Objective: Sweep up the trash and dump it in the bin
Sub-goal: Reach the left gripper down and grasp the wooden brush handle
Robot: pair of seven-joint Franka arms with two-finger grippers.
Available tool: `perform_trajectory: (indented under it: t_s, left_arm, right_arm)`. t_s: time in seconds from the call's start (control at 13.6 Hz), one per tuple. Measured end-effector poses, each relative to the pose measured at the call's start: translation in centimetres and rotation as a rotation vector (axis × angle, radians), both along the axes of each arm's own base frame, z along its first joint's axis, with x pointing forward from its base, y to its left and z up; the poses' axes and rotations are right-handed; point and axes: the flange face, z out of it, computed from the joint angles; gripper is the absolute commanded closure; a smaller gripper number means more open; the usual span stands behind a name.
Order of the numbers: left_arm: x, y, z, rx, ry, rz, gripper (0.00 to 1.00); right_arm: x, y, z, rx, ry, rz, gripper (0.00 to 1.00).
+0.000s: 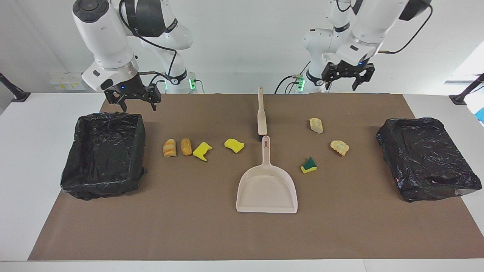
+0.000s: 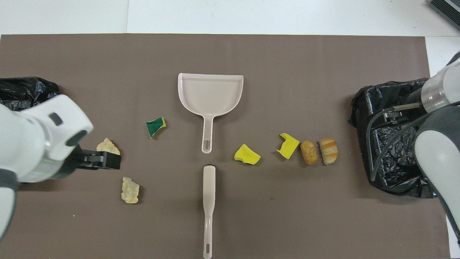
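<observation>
Meanwhile both grippers hang empty with jaws open: the right gripper [image 1: 131, 99] over the bin [image 1: 104, 155], the left gripper [image 1: 348, 75] raised above the tabletop [image 1: 211, 234]. Seven trash scraps [image 1: 234, 145] lie scattered beside the dustpan [image 1: 267, 189] and brush [image 1: 261, 115].

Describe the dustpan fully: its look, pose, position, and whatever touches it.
The dustpan is beige, plastic-looking, a shallow scoop with raised side walls and a straight handle ending in a slotted hole. It lies flat and empty mid-mat, open lip pointing away from the robots, handle toward them, nearly in line with the brush without visibly touching it. No hand touches it.
</observation>
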Motion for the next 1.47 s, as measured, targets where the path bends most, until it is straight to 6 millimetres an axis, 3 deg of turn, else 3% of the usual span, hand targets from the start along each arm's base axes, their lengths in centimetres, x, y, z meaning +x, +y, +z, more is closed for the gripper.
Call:
perform_trajectory:
  t_s: [0.29,0.59,0.88,1.03,1.17,1.47]
  left_arm:
    - [-6.7,-7.6,-7.0,0.018,0.003,-0.012,0.0]
    - [-11.7,-11.9,-12.8,0.017,0.0,-0.014,0.0]
    - [-18.6,-16.5,-19.0,0.01,-0.017,0.007,0.0]
    - [-21.3,-17.4,-22.1,0.006,-0.026,0.012,0.0]
    - [-22.3,-18.2,-24.3,-0.002,-0.033,0.021,0.04]
    - [-21.4,-19.0,-26.9,-0.012,-0.036,0.034,0.29]
  right_arm:
    - [0.0,0.1,0.0,0.0,0.001,0.002,0.0]
    - [-0.1,0.1,0.0,0.002,0.006,0.002,0.0]
    - [-0.3,1.6,0.1,0.016,0.005,0.024,0.0]
    - [-0.3,2.2,0.1,0.017,0.005,0.036,0.0]
    - [-0.3,2.2,0.1,0.017,0.005,0.036,0.0]
    - [-0.3,2.1,0.1,0.017,0.005,0.034,0.0]
